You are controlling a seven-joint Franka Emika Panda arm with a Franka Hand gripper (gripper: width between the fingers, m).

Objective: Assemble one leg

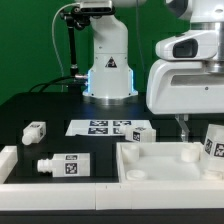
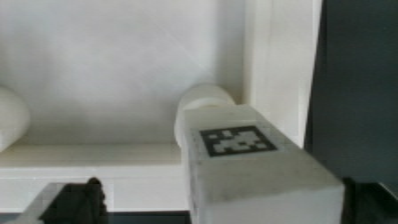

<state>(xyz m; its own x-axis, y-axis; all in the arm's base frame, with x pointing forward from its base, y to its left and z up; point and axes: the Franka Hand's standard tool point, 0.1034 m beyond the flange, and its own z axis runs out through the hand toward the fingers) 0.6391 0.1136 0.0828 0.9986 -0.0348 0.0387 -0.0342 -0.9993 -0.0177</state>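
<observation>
A white leg (image 2: 249,165) with a square tag stands tilted at the corner of the white tray-like panel (image 2: 107,60), its round end down. My gripper (image 2: 214,205) is open and low over it. One dark finger (image 2: 71,203) stands apart from the leg, and the leg is close to the other side. In the exterior view my gripper (image 1: 183,125) hangs over the right part of the panel (image 1: 150,163), with the tagged leg (image 1: 213,145) between the fingers.
Three more white legs lie about: one (image 1: 35,130) at the left, one (image 1: 62,165) on its side in front, one (image 1: 141,133) by the marker board (image 1: 100,127). A white rail (image 1: 12,158) runs along the front left. The robot base (image 1: 108,65) stands behind.
</observation>
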